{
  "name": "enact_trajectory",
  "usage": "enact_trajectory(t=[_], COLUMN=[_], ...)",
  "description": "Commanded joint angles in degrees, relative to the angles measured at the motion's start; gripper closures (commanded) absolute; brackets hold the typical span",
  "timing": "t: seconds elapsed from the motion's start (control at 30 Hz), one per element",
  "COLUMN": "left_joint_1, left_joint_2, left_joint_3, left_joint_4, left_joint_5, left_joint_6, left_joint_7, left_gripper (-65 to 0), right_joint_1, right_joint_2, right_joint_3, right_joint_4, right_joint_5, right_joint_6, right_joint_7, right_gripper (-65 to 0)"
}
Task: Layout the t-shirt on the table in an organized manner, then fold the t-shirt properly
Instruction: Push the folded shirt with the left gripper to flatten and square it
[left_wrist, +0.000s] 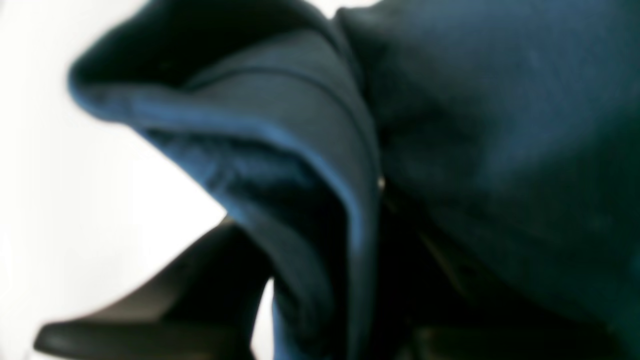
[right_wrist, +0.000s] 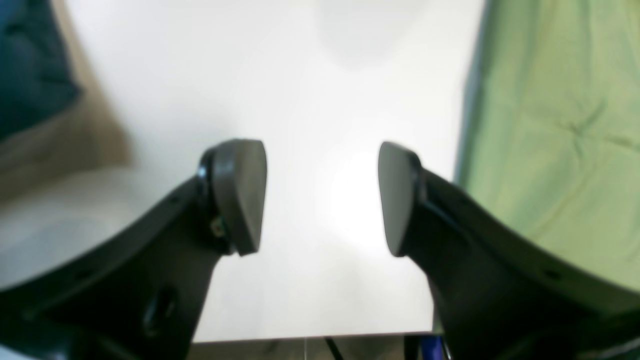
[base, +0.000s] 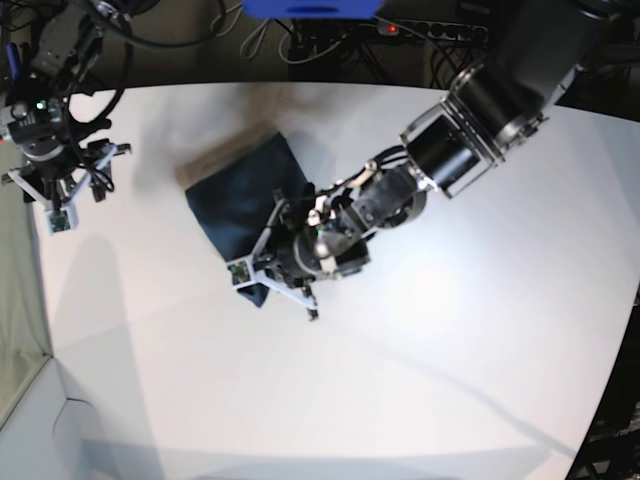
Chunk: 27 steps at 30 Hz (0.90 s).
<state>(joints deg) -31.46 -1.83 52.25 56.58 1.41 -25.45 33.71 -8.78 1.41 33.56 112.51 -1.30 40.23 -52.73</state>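
My left gripper (base: 262, 262) clenches the t-shirt (base: 245, 195), bunched in a compact heap on the table (base: 450, 350), unfolding undone; my right gripper (right_wrist: 322, 197) hangs released, empty.

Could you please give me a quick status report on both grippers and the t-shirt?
Left gripper shut on the t-shirt, at its near edge. Right gripper open, empty, off at table edge. Nothing in the way.
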Motion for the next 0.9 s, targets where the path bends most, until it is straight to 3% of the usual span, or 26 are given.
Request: enact_trajectory(t=[0.0, 0.13, 0.27, 0.4, 0.87], left_joint_1=[0.6, -0.1, -0.1, 0.0, 0.3], left_joint_2=[0.6, 2.3, 4.6, 6.4, 8.5], left_joint_3=[2.3, 6.3, 7.0, 7.0, 7.1], left_joint_4=[-1.6, -2.1, -2.2, -2.2, -2.1], left_joint_5=[-0.4, 5.1, 14.2, 18.7, 19.6], left_joint_6=[-4.7, -7.9, -8.3, -8.3, -8.3], left_joint_7=[3.0, 2.8, 2.7, 2.7, -1.1], left_gripper=[-0.4, -0.4, -0.5, -0.9, -1.0], right_joint_1=[0.6, 0.6, 0.6, 0.6, 0.6], right_joint_2=[0.3, -0.6, -0.6, -0.6, -0.7], right_joint_3=[0.6, 2.9, 3.1, 3.1, 3.1], right_joint_4=[0.9, 0.9, 0.9, 0.9, 0.9], right_joint_5=[0.4, 0.4, 0.4, 0.4, 0.4], right_joint_6=[-0.2, -0.2, -0.2, -0.2, -0.2], right_joint_7=[1.1, 1.2, 1.1, 1.1, 1.1], right_gripper=[-36.5, -36.5, -36.5, -36.5, -36.5])
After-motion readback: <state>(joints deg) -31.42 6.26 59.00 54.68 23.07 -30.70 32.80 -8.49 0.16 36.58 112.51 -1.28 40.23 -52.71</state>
